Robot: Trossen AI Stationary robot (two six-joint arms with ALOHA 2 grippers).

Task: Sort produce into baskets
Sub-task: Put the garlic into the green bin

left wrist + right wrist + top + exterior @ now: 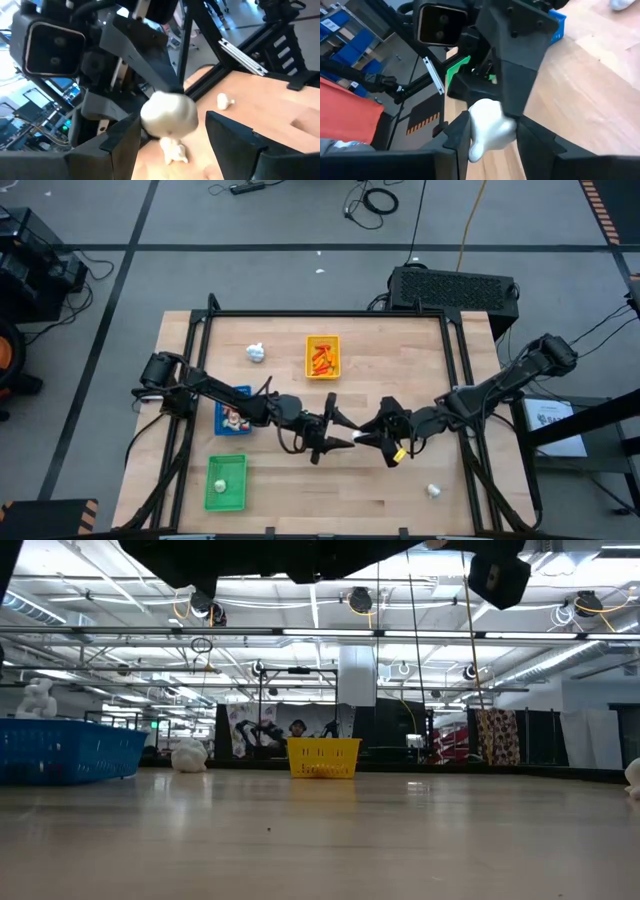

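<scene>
- Whitish garlic bulb [487, 127] sits between both grippers mid-table, lifted off the wood; looks like a handover.
- right gripper [368, 437]: fingers closed on that bulb, clear in its own wrist view.
- left gripper [340, 430]: its wrist view shows the fingers spread either side of the same bulb [167, 115], with gaps on both sides. Reads as open, not gripping.
- Progress, my estimate: roughly halfway or a bit past.
- yellow tray [322, 357] at the far middle holds the orange-red pieces [320, 359]. A cluster, too small to count.
- blue tray [232, 409] on the left side, partly under the left arm, holds red-and-white pieces [233, 418]. Count unclear.
- green tray [226, 482] at the near left holds one whitish piece [219, 483].
- Still loose on the table: one bulb at far left [257, 353], near the yellow tray, one at near right [434, 491] and one under the right arm, well apart from every tray.
- Counts: 3 trays, 2 arms. Whitish bulbs: 5 visible (1 in green, 1 held, 3 loose).
- Left to do, judging by the layout: finish the pass, drop the held bulb, most likely in green with the other whitish piece, then fetch the three loose bulbs.
- Risk: the bulb is round and pinched between slim fingers, so it could slip out during the swap.
</scene>
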